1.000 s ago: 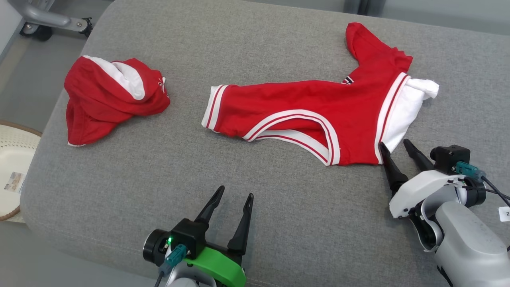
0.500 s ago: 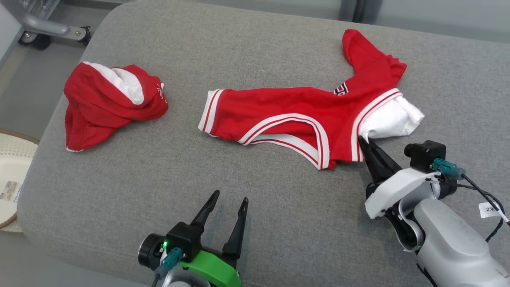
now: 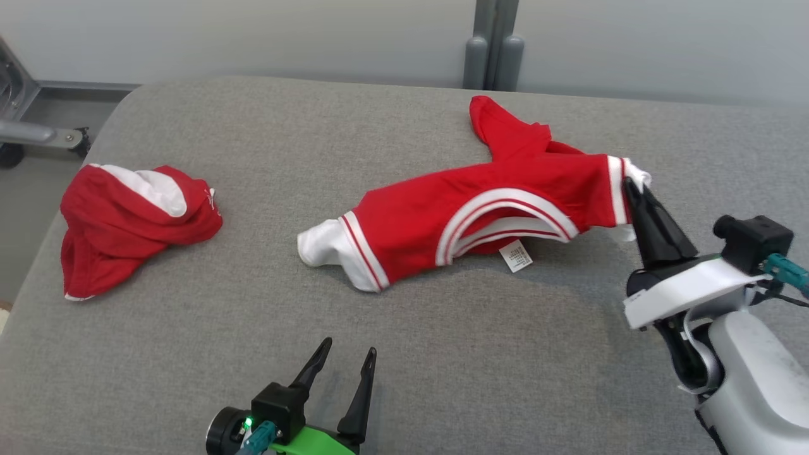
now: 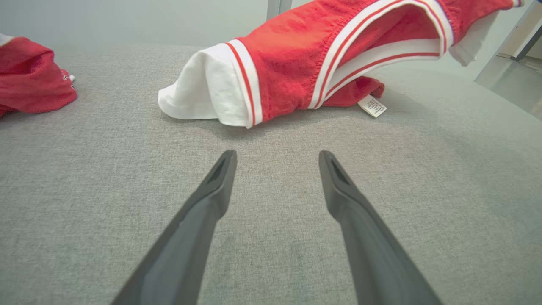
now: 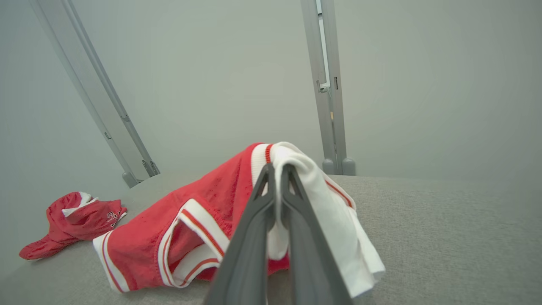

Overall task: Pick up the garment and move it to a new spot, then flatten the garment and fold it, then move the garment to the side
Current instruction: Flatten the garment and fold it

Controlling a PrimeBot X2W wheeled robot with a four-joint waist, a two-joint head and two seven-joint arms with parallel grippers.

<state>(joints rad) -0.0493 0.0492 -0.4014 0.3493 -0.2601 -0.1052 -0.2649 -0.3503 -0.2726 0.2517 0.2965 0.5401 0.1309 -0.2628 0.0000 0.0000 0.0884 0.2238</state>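
Red garment (image 3: pixel 430 218) in right hand (image 3: pixel 629 184)

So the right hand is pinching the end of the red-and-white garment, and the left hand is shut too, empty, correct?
Not quite: the left hand is open, fingers spread, empty, as the left wrist view shows. The right hand does pinch the end of the red-and-white garment.

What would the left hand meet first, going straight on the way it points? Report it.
Most likely the red garment with white trim, near its white sleeve end, on the grey fabric cushion. The open left hand sits low, so it might graze the cushion first; depth is unclear.
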